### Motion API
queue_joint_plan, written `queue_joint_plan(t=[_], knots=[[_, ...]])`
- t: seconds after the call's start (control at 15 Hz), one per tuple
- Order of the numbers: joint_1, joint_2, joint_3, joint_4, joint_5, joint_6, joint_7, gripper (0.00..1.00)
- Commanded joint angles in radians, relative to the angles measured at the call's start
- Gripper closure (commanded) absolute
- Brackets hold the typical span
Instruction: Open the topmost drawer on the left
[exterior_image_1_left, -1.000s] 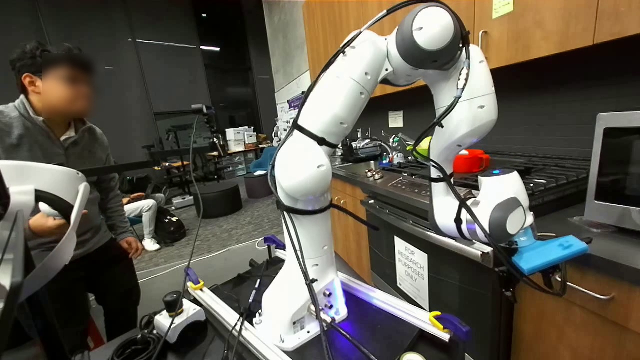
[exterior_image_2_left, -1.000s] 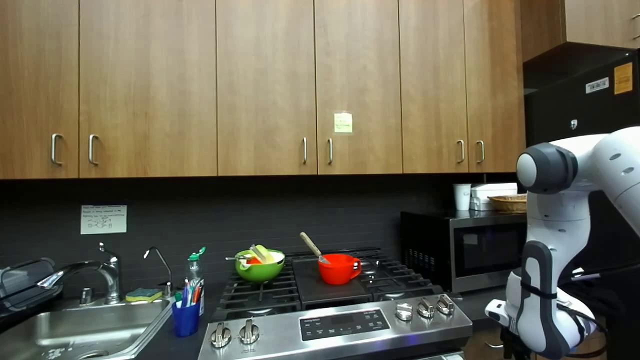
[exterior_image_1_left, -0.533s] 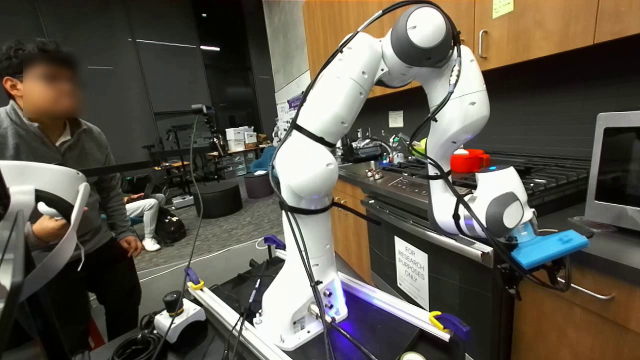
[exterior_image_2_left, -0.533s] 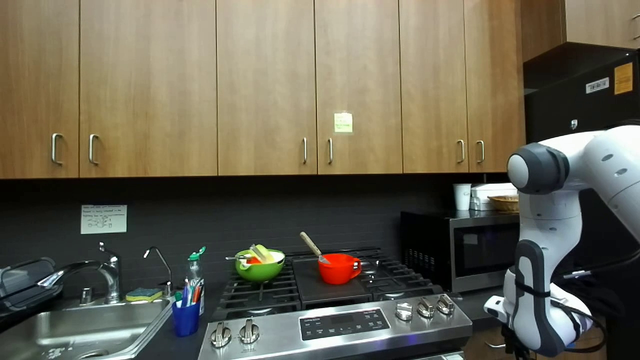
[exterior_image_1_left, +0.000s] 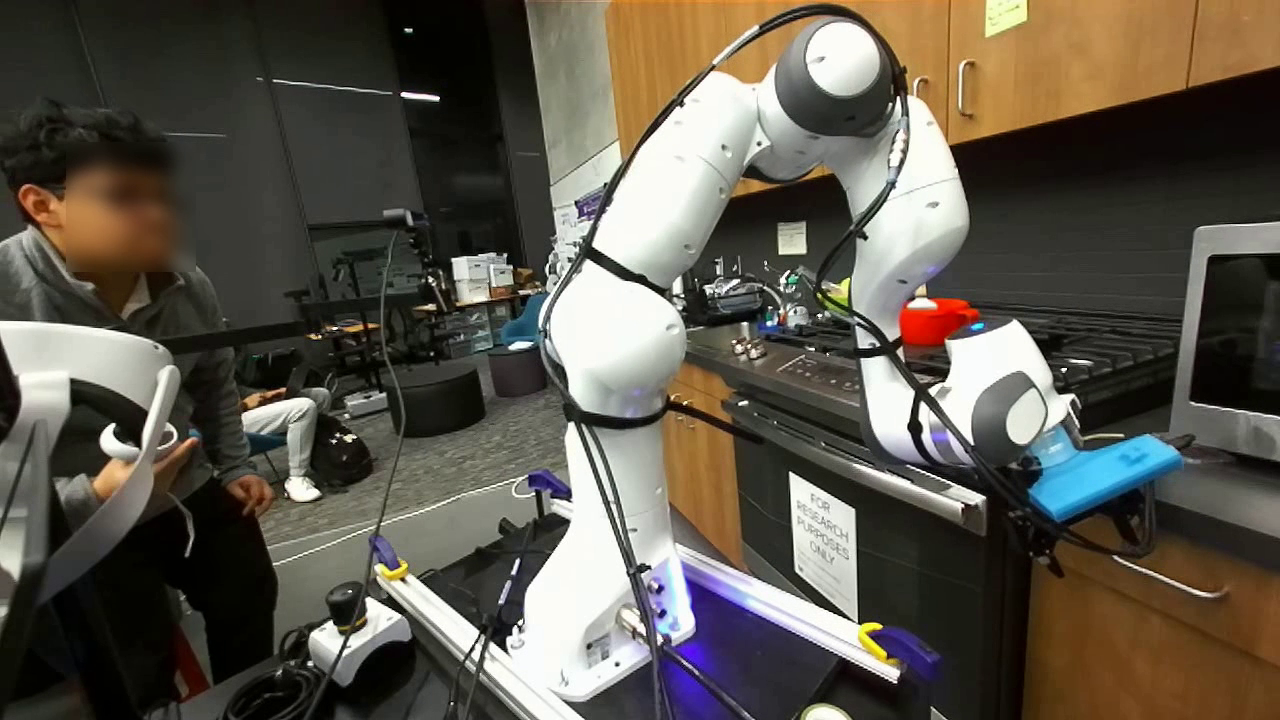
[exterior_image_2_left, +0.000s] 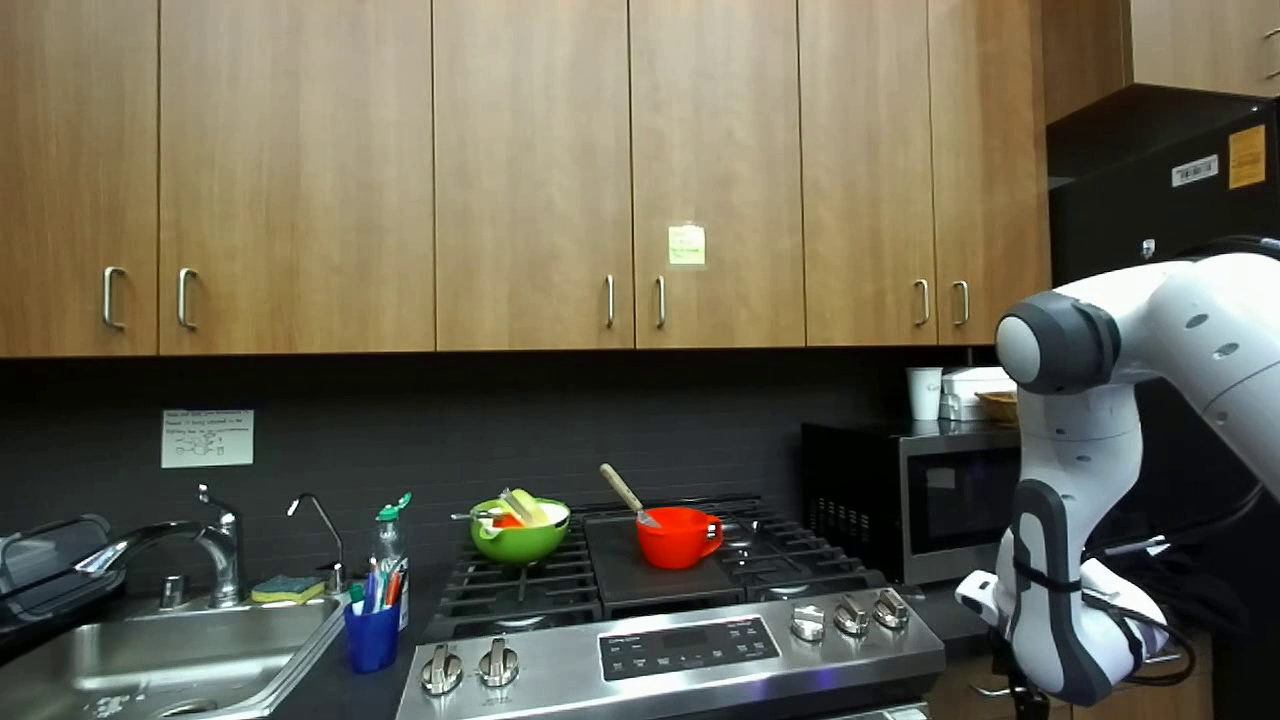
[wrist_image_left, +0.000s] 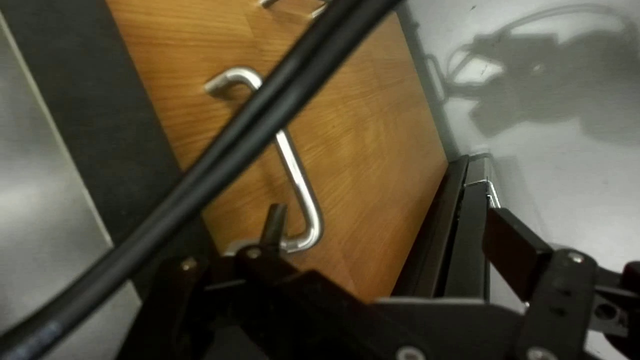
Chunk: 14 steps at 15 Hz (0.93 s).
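The topmost drawer (exterior_image_1_left: 1210, 620) is a brown wooden front under the dark counter at the right of an exterior view, and it looks shut. Its silver bar handle (exterior_image_1_left: 1170, 578) is in plain sight there. The drawer handle also shows in an exterior view (exterior_image_2_left: 990, 690) at the lower edge, and in the wrist view (wrist_image_left: 300, 185). My gripper (exterior_image_1_left: 1095, 550) hangs in front of the drawer, just to the oven side of the handle. In the wrist view my gripper (wrist_image_left: 390, 230) is open and empty. The handle lies by the left fingertip; whether they touch cannot be told.
The black oven door (exterior_image_1_left: 890, 560) with its steel handle (exterior_image_1_left: 900, 480) stands beside the drawer. The counter edge (exterior_image_1_left: 1220, 520) is above it, with a microwave (exterior_image_1_left: 1235, 330). A red pot (exterior_image_2_left: 678, 540) and green bowl (exterior_image_2_left: 520, 543) sit on the stove. Black cables (wrist_image_left: 240, 130) cross the wrist view.
The arm has drawn back a little, and my gripper has risen and tilted, so more of the drawer handle shows. The drawer has not moved.
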Motion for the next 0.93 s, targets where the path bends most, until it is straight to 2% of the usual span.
queue_joint_plan(t=[0.0, 0.13, 0.2, 0.4, 0.87], knots=[[0.052, 0.057, -0.036, 0.042, 0.026, 0.052, 0.010, 0.00], [0.089, 0.103, -0.064, 0.075, 0.051, 0.057, 0.007, 0.00], [0.086, 0.109, -0.054, 0.102, 0.050, 0.023, 0.010, 0.00], [0.081, 0.169, -0.045, 0.124, 0.054, 0.029, 0.022, 0.00], [0.117, 0.161, -0.103, 0.168, 0.067, 0.024, 0.022, 0.00]])
